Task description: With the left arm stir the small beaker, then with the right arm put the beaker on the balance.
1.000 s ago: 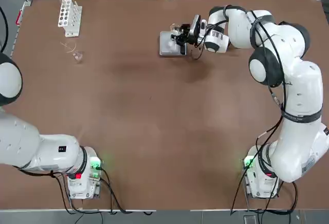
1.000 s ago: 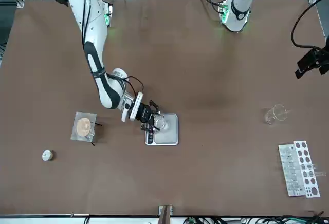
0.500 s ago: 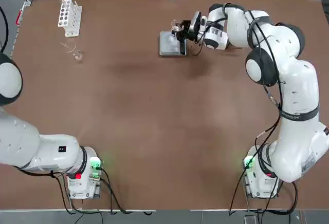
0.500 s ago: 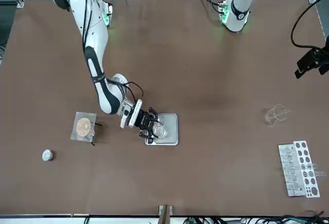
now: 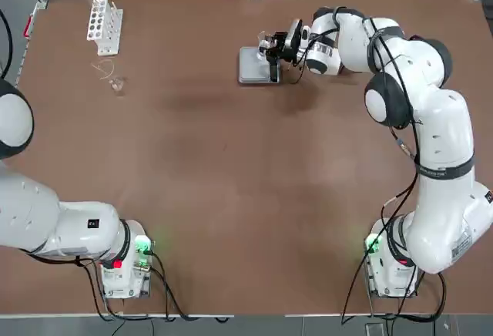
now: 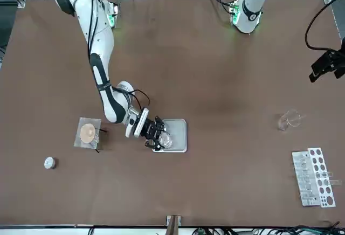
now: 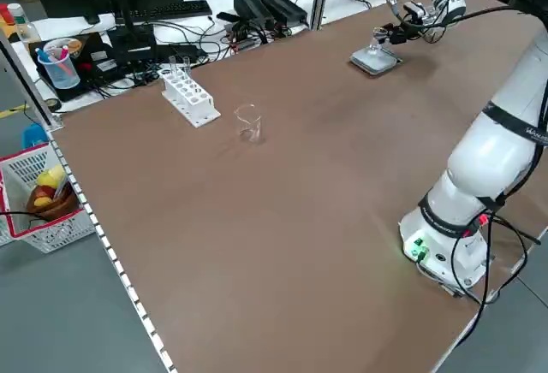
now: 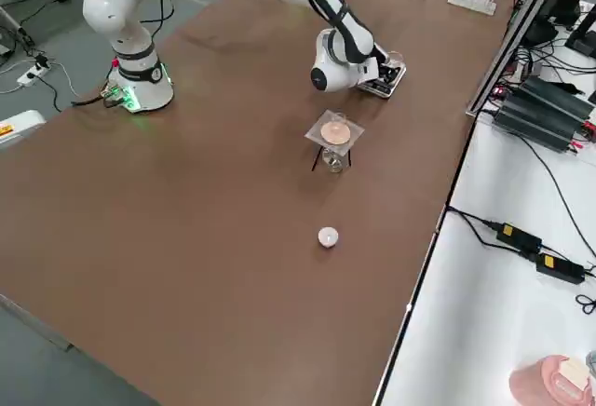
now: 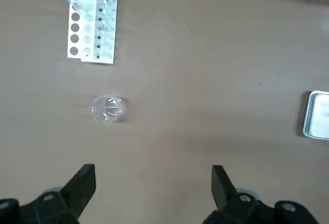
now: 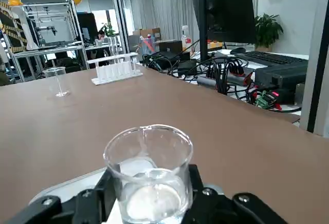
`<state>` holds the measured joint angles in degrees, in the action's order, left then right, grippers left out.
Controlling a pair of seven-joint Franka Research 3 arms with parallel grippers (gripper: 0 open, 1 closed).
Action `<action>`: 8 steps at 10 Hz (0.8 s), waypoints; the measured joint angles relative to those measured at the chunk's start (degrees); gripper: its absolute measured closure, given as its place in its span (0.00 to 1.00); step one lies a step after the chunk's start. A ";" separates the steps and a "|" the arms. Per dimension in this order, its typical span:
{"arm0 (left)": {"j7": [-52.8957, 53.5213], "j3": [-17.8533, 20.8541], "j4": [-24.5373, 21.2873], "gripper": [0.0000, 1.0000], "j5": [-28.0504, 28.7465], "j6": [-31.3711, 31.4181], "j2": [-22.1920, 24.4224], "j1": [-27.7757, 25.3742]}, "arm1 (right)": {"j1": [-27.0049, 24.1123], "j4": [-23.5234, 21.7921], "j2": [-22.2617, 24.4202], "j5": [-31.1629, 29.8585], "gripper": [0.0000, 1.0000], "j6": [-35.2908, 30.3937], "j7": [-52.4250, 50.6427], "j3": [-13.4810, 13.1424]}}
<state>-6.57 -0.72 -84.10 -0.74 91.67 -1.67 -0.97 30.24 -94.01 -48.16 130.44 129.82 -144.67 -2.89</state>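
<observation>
Closest to the robot's side of the table, the left arm (image 5: pixel 46 220) sits folded back near its base, and its left gripper (image 9: pixel 151 193) hangs high over bare tabletop with the 2 fingers spread wide and nothing between them. Farther out on that side stands a clear glass piece with a thin rod (image 5: pixel 115 83), alone on the brown table (image 5: pixel 231 182), and just beyond it the white test-tube rack (image 5: pixel 104 21) lies near the far edge. Across on the other side, the right arm (image 5: pixel 420 120) reaches all the way to the far part of the table, its wrist turned sideways. The right gripper (image 5: pixel 267 46) is clamped on the small beaker (image 10: pixel 149 175), which stays upright with something pale in its bottom. The beaker sits over the far corner of the balance (image 5: pixel 256 66), at the edge of the silver plate; whether its base actually rests on the plate is hard to say from here. Beyond the scale on the right, a small stand with a tan disc (image 6: pixel 88 133) and a little white capped bottle (image 6: pixel 49 163) sit well apart.
</observation>
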 joint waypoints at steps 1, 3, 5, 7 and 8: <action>0.00 0.00 0.00 0.01 0.00 0.00 0.00 0.00 | 0.11 0.02 -0.04 0.00 0.42 0.17 0.02 0.00; 0.00 0.00 0.00 0.01 0.00 0.00 0.00 0.00 | 0.34 0.03 -0.14 0.00 0.41 0.29 0.56 0.01; 0.00 0.00 0.00 0.00 0.00 0.01 0.00 0.00 | 0.45 0.04 -0.15 0.00 0.30 0.32 1.10 0.01; 0.00 0.00 0.00 0.01 0.00 0.03 0.00 0.00 | 0.45 0.05 -0.15 0.00 0.13 0.32 1.21 0.01; 0.00 0.00 0.00 0.00 0.00 0.04 0.00 0.00 | 0.45 0.05 -0.15 0.00 0.09 0.32 1.29 0.00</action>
<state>-6.57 -0.72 -84.10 -0.74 91.71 -1.67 -0.98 30.69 -93.97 -48.31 130.44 130.13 -143.37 -2.89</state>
